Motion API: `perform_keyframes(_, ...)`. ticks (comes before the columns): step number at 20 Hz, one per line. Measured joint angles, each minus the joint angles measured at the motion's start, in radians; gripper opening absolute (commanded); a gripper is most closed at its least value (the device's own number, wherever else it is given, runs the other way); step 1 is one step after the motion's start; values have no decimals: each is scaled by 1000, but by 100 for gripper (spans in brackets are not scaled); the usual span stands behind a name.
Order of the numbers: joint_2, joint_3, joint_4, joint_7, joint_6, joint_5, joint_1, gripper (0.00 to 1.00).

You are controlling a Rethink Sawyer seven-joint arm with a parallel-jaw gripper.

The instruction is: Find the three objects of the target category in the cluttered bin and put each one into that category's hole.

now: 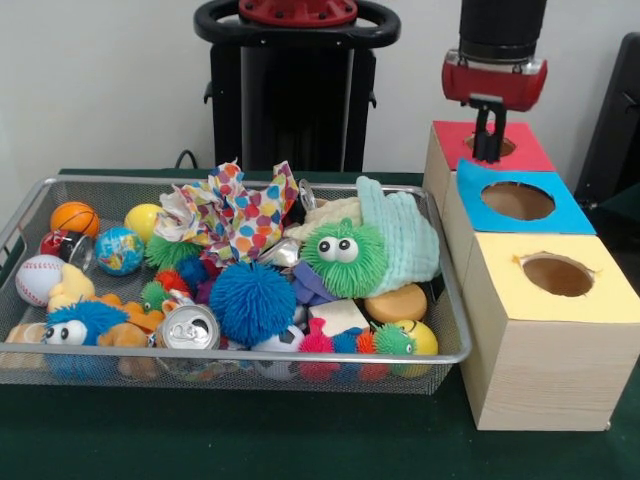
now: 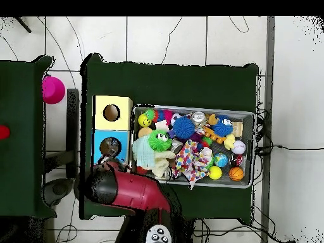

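My gripper hangs right over the round hole of the red-topped box, the farthest of three wooden boxes. I see nothing in it. In the overhead view my arm covers that box. The blue-topped box and yellow-topped box each show an open hole. The wire bin holds balls such as a basketball, a baseball and a globe ball. It also holds fuzzy toys, a blue spiky ball and a drink can.
A spotted paper wad and a mint cloth lie on top of the bin's pile. The boxes stand in a row tight against the bin's side. A pink object sits between the two green tables in the overhead view.
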Motion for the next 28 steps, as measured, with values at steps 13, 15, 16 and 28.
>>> perform_keyframes(13,-140,-106,-65,0,363,-63,-31,0)
perform_keyframes(15,-168,-123,-87,0,380,-89,-42,0)
perform_keyframes(16,-194,-131,-110,0,380,-114,-58,0)
perform_keyframes(28,-283,-140,-172,0,380,-181,-141,100)
